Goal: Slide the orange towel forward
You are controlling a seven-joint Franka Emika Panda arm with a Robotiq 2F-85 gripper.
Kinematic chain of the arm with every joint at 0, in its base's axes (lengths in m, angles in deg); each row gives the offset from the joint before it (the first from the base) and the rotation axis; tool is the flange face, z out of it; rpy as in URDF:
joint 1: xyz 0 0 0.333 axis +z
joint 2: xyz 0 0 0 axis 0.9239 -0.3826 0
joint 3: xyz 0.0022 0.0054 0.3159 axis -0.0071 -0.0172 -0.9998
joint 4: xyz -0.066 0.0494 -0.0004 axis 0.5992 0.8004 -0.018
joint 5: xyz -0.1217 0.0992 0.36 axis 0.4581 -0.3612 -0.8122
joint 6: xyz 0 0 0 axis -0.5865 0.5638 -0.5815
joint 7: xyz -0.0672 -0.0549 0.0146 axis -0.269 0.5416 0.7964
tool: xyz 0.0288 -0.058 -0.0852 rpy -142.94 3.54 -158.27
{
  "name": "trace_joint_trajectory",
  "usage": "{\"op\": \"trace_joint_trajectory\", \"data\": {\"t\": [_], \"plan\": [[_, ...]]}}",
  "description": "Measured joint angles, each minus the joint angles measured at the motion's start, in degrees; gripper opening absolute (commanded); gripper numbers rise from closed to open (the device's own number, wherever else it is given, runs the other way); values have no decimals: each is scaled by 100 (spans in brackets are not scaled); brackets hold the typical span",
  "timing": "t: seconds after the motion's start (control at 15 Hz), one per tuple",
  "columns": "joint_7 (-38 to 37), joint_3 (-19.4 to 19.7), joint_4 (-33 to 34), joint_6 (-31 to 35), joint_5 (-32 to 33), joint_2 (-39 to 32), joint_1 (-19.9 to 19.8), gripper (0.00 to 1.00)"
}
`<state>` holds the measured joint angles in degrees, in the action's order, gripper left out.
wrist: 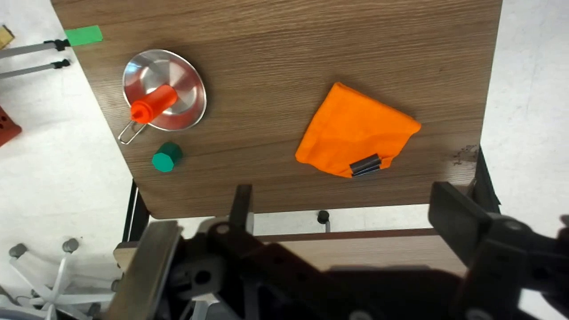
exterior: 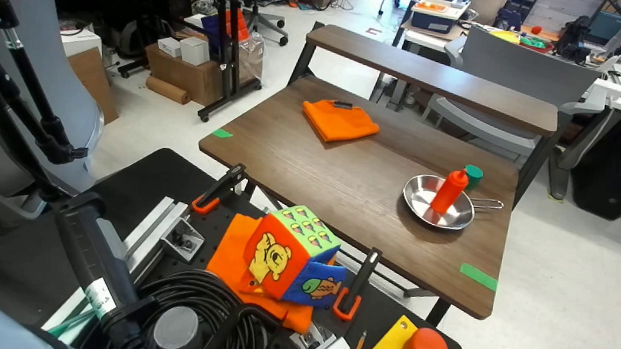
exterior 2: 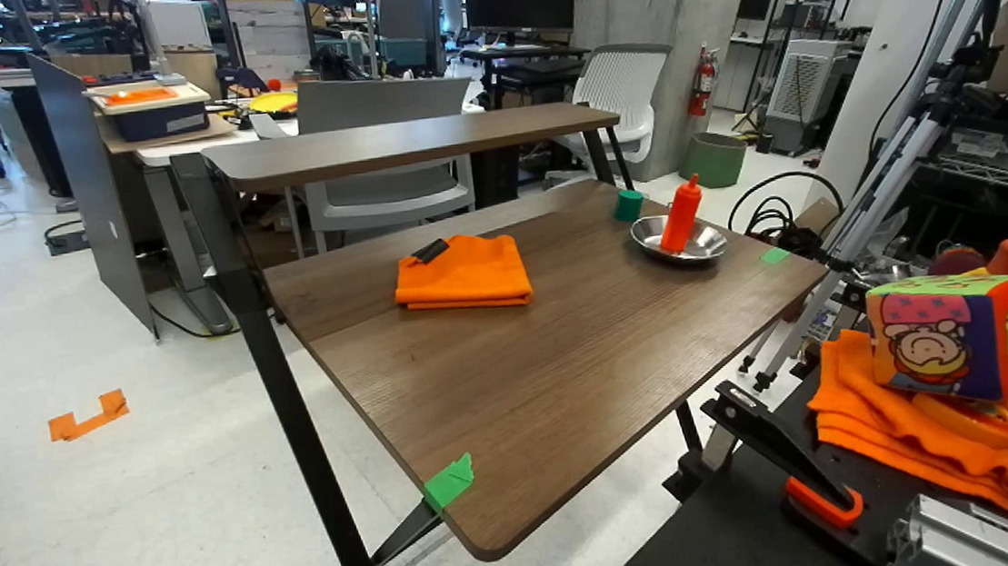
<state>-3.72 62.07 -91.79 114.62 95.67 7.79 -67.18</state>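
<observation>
The orange towel [exterior: 339,123] lies folded and flat on the wooden table near its back edge, to one side. It also shows in an exterior view [exterior 2: 464,275] and in the wrist view [wrist: 355,129]. A black clip-like piece [wrist: 365,166] sits on its edge toward the shelf. My gripper [wrist: 343,193] shows only in the wrist view, along its lower edge. Its two fingers are wide apart with nothing between them. It is above the table and shelf area and apart from the towel. The gripper is out of view in both exterior views.
A metal pan [exterior: 419,198] holds an upright red bottle [exterior: 450,192]; a green cup [exterior: 473,175] stands beside it. A raised shelf [exterior: 429,76] runs along the table's back. On the black bench are a fabric cube [exterior: 294,255], another orange cloth [exterior 2: 883,441] and clamps [exterior: 356,284].
</observation>
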Motion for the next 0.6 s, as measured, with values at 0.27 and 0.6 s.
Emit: {"op": "trace_joint_trajectory", "data": {"t": [0.27,0.6], "plan": [[64,245,295,543,-1,-997,51,100],[181,579,1004,674,-2,-2225,280,100]]}}
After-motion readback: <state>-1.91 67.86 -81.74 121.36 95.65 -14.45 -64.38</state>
